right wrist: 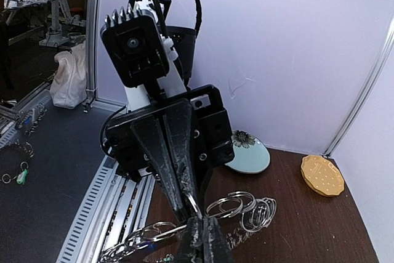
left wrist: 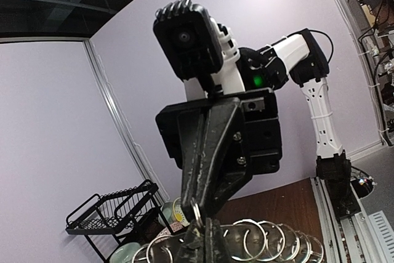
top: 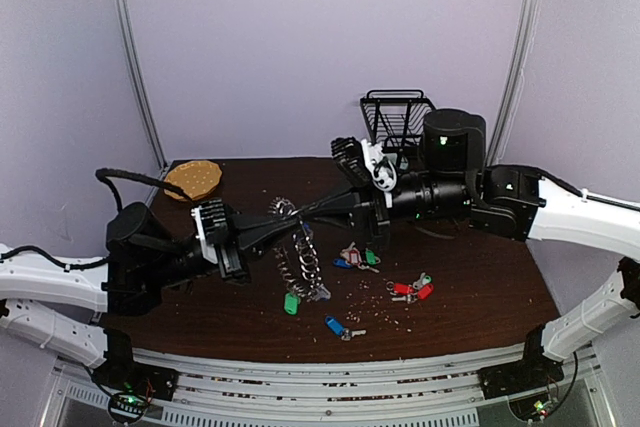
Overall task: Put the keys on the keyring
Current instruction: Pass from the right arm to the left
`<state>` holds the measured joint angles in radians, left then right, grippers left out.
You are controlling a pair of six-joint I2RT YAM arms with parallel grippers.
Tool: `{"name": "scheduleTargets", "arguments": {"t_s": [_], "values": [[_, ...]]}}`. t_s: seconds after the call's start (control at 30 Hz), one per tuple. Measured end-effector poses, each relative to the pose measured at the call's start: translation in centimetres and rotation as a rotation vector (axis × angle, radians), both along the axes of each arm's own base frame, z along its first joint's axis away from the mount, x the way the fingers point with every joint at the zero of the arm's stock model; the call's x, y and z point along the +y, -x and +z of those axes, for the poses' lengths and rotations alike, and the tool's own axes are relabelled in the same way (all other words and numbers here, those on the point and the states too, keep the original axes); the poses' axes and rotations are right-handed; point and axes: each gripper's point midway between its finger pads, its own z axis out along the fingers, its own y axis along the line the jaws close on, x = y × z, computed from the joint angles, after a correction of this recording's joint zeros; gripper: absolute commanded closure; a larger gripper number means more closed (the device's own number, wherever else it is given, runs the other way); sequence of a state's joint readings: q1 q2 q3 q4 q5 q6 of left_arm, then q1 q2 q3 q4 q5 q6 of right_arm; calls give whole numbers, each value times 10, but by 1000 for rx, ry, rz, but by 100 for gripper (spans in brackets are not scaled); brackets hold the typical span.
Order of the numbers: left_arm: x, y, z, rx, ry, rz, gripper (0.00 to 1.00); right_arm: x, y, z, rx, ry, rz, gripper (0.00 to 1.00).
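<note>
The keyring, a chain of linked silver split rings, lies on the table's middle. My left gripper and right gripper meet tip to tip on one of its rings, both shut on it. In the left wrist view my left gripper pinches one ring, with more rings beside it. In the right wrist view my right gripper pinches a ring too, with other rings trailing right. A green-tagged key is on the keyring. Other keys lie loose on the table: a blue-tagged key, red-tagged keys and a mixed cluster.
A black wire rack stands at the back, also in the left wrist view. An orange-yellow disc lies at the back left. A pale round plate with a flower lies behind the left gripper. Crumbs are scattered on the dark table.
</note>
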<state>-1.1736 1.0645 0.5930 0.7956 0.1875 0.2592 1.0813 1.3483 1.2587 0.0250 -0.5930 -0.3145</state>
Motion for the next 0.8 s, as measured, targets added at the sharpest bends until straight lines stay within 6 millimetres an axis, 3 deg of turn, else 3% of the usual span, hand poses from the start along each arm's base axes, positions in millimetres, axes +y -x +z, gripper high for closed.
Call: {"name": "scheduleTargets", "arguments": {"t_s": [0.23,0.53,0.8], "values": [[-7,-5,-12,40,-24,1,100,-8,-10,-12,16,85,-82,100],[-21,-17,-49,144,-70,-7,100,-25,-19,-50,87,250,-202,100],[-25,-17,-61,246,-37,-69,100,-31,-16,-61,120,308,-214,100]]}}
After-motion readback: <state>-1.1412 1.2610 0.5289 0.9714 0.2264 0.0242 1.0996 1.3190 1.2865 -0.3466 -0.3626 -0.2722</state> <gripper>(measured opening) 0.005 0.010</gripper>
